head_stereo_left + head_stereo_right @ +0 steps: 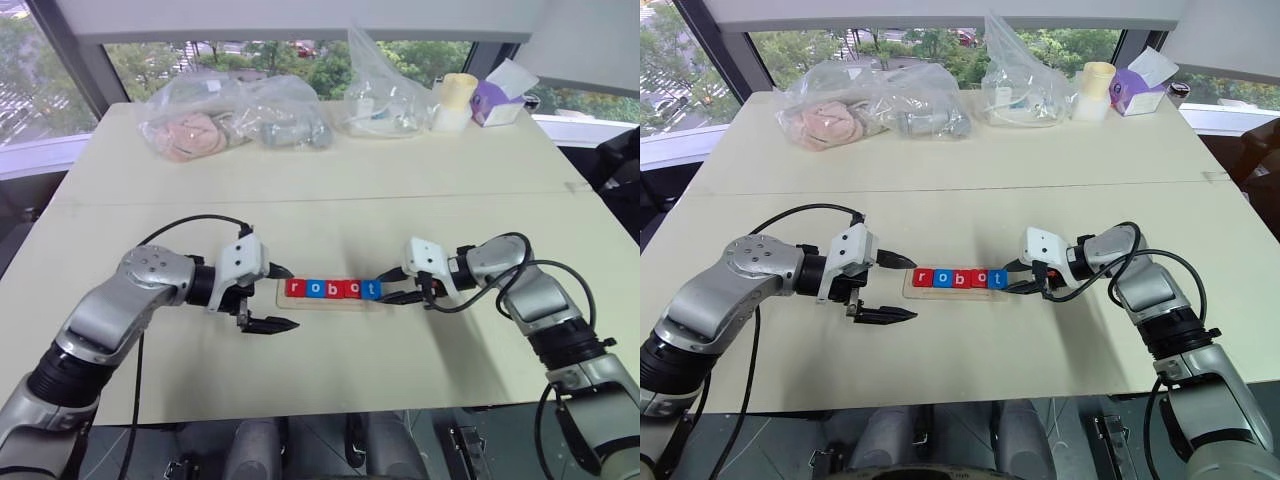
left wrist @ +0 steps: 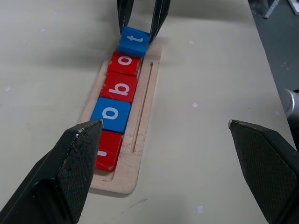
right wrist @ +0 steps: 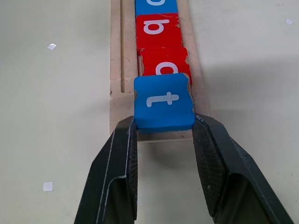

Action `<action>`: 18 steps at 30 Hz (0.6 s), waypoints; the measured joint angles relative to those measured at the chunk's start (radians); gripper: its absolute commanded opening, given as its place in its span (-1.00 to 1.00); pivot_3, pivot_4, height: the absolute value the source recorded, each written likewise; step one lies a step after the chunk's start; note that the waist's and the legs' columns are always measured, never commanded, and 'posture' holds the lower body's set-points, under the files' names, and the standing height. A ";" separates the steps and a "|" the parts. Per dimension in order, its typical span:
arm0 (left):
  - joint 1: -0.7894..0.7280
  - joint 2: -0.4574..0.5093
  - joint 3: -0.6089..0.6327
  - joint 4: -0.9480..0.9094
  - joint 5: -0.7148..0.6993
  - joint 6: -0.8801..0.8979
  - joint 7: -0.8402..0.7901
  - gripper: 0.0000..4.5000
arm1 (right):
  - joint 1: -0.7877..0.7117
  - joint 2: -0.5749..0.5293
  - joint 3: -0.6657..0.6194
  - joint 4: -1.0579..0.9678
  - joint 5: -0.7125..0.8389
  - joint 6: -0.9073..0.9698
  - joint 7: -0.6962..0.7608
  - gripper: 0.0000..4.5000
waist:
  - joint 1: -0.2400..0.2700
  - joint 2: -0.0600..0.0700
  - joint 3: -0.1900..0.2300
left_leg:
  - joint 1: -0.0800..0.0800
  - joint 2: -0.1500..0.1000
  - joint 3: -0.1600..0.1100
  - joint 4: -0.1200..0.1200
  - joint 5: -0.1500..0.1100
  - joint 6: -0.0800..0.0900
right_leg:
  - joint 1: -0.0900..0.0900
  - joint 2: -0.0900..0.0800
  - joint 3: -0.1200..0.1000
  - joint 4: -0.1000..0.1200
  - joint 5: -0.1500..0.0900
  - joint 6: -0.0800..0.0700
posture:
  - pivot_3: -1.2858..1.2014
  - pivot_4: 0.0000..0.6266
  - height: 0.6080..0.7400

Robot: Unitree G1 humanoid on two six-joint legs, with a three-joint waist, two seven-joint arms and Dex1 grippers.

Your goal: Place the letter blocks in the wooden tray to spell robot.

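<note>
You are looking over a pale cream table (image 1: 330,375) with a seam crossing its width. Daylight is coming through the far windows (image 1: 250,55), where green trees (image 1: 330,65) are showing outside.

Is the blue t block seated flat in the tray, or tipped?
Tipped. The blue t block overlaps the neighbouring red o block at the wooden tray's end, pinched between the right gripper's fingers.

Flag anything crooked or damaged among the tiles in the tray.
The blue t tile sits tilted, its edge riding over the red o tile beside it, pinched by the right gripper. That red o shows chipped corners. The other tiles lie flat in the tray.
</note>
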 measured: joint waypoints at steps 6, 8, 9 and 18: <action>0.000 -0.007 0.000 0.000 0.000 0.000 0.007 1.00 | 0.002 -0.003 -0.010 0.000 0.009 0.035 -0.004 -0.51 | 0.001 0.000 0.000 | 0.000 0.000 0.000 0.000 0.000 0.000 | 0.000 0.000 0.000 0.000 0.000 0.000 | 0.03 -0.52 0.98; 0.000 -0.013 0.000 0.001 0.000 0.000 0.008 1.00 | 0.004 -0.003 -0.011 -0.002 0.010 0.037 -0.006 -0.51 | 0.001 0.000 0.000 | 0.000 0.000 0.000 0.000 0.000 0.000 | 0.000 0.000 0.000 0.000 0.000 0.000 | 0.03 -0.52 0.98; 0.000 -0.015 0.000 0.001 0.000 0.000 0.009 1.00 | 0.006 -0.004 -0.011 -0.005 0.010 0.038 -0.007 -0.51 | 0.001 0.000 0.000 | 0.000 0.000 0.000 0.000 0.000 0.000 | 0.000 0.000 0.000 0.000 0.000 0.000 | 0.03 -0.52 0.98; 0.000 -0.015 0.000 0.001 0.001 0.000 0.009 1.00 | 0.007 -0.005 -0.017 -0.006 0.017 0.053 -0.009 -0.51 | 0.001 0.000 0.000 | 0.000 0.000 0.000 0.000 0.000 0.000 | 0.000 0.000 0.000 0.000 0.000 0.000 | 0.03 -0.52 0.98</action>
